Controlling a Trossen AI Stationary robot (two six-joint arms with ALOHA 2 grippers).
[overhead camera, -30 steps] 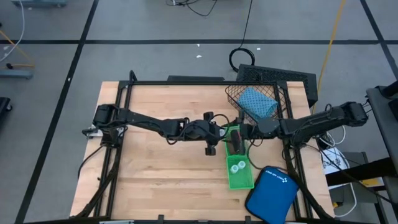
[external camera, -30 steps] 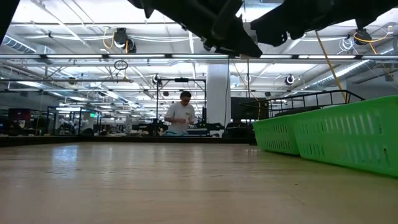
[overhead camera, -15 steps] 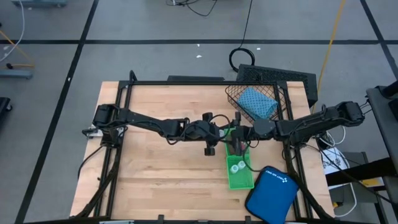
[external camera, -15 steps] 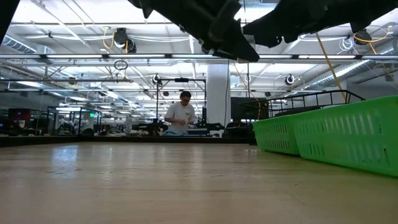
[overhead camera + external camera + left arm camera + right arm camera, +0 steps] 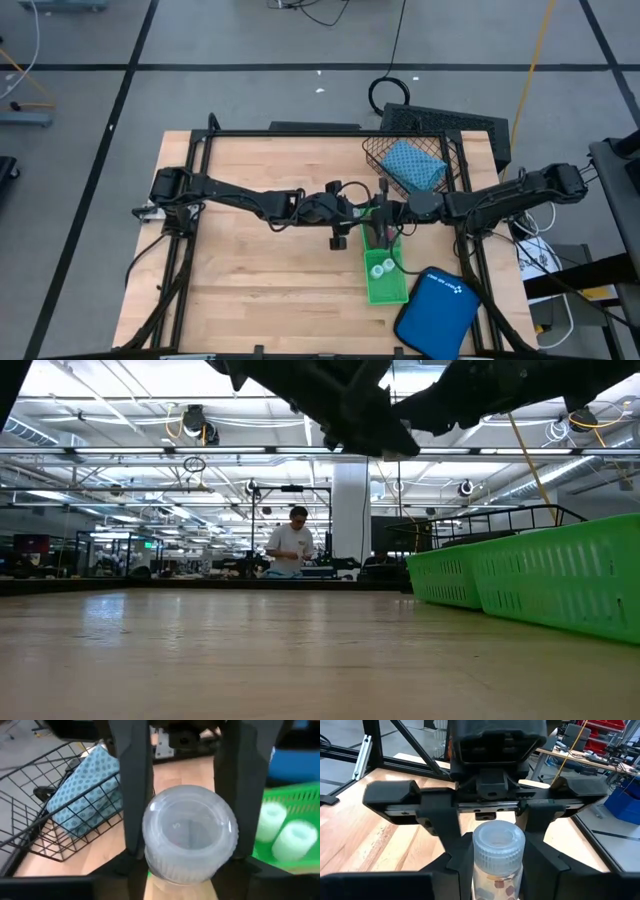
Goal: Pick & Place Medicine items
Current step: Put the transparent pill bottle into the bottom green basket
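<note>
Clear-capped bottle (image 5: 189, 834) sits pinched between both my left hand (image 5: 362, 212) and right hand (image 5: 385, 214), frame centre, above the green tray (image 5: 385, 285).

A white-capped bottle (image 5: 498, 855) stands between the right pincer's (image 5: 498, 870) fingers (image 5: 455, 855), facing the left pincer (image 5: 490, 800) over the bench (image 5: 380, 840).

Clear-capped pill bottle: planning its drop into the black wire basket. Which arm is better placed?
Probably right: right gripper and left gripper meet at the clear-capped pill bottle, and the black wire basket stands on the right's side.
</note>
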